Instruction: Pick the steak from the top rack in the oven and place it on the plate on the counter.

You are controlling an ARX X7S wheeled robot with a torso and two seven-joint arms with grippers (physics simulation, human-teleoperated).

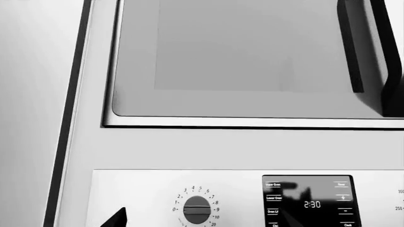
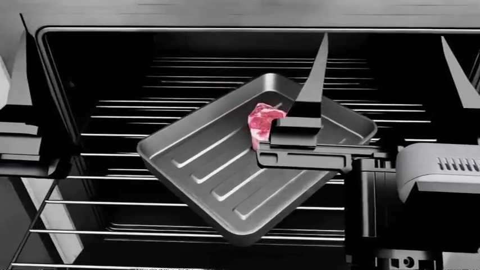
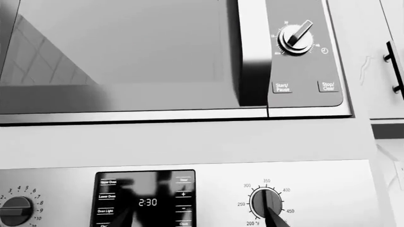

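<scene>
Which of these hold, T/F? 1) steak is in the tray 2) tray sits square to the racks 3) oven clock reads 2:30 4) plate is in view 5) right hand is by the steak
1) True: the steak lies in the tray.
2) False: the tray sits turned at an angle on the racks.
3) True: the display shows 2:30.
4) False: no plate shows in any view.
5) False: the right hand is still outside the oven, short of the steak; it only overlaps the meat in the head view.
</scene>
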